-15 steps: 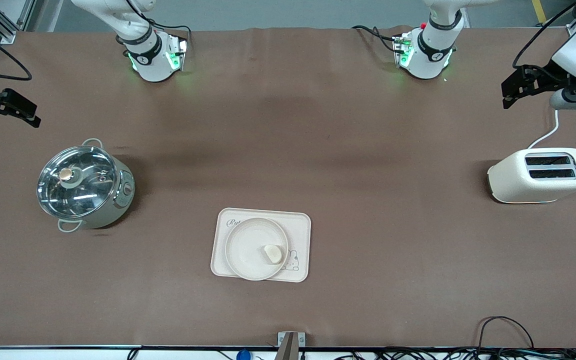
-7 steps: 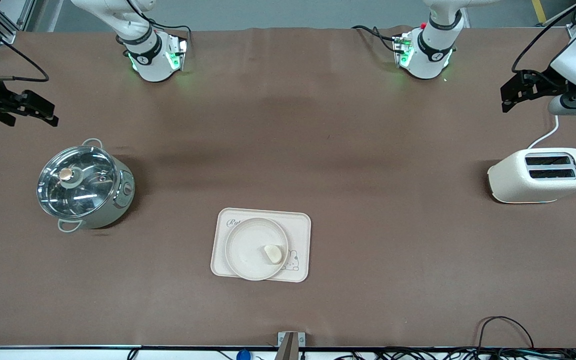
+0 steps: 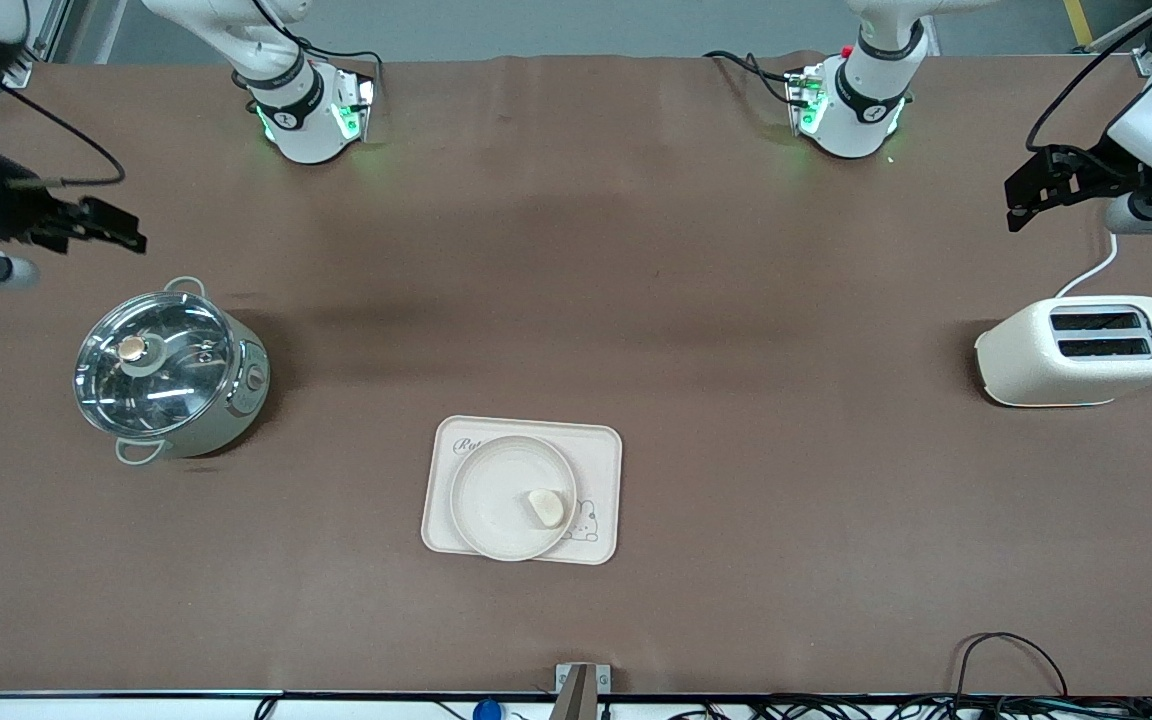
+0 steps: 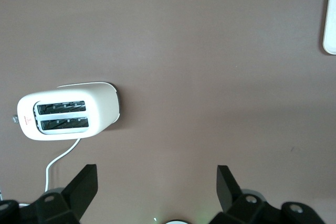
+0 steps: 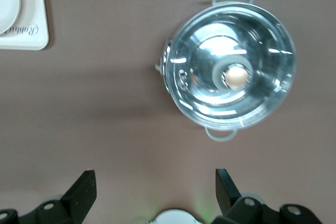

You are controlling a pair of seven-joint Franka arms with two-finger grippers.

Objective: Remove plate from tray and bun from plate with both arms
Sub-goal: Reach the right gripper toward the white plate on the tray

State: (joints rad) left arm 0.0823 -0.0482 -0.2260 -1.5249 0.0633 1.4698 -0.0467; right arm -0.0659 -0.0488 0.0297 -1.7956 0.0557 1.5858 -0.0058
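The round cream plate (image 3: 511,497) rests on the rectangular cream tray (image 3: 604,445) in the middle of the table, nearer the front camera. The small pale bun (image 3: 545,507) lies on the plate, toward the left arm's end. A plate edge shows in the right wrist view (image 5: 8,3). My left gripper (image 3: 1016,200) is open and empty, up over the table's left-arm end, over the table farther from the camera than the toaster. It shows in its wrist view (image 4: 156,182). My right gripper (image 3: 131,240) is open and empty, up over the table by the pot; its wrist view (image 5: 156,184) shows it.
A steel pot with a glass lid (image 3: 168,372) stands toward the right arm's end, also in the right wrist view (image 5: 231,74). A cream toaster (image 3: 1081,350) with a white cord stands toward the left arm's end, also in the left wrist view (image 4: 68,111). The tray's corner shows there (image 4: 331,19).
My right gripper has moved in from the table's edge toward the pot. My left gripper has shifted slightly. Plate, bun and tray have not moved.
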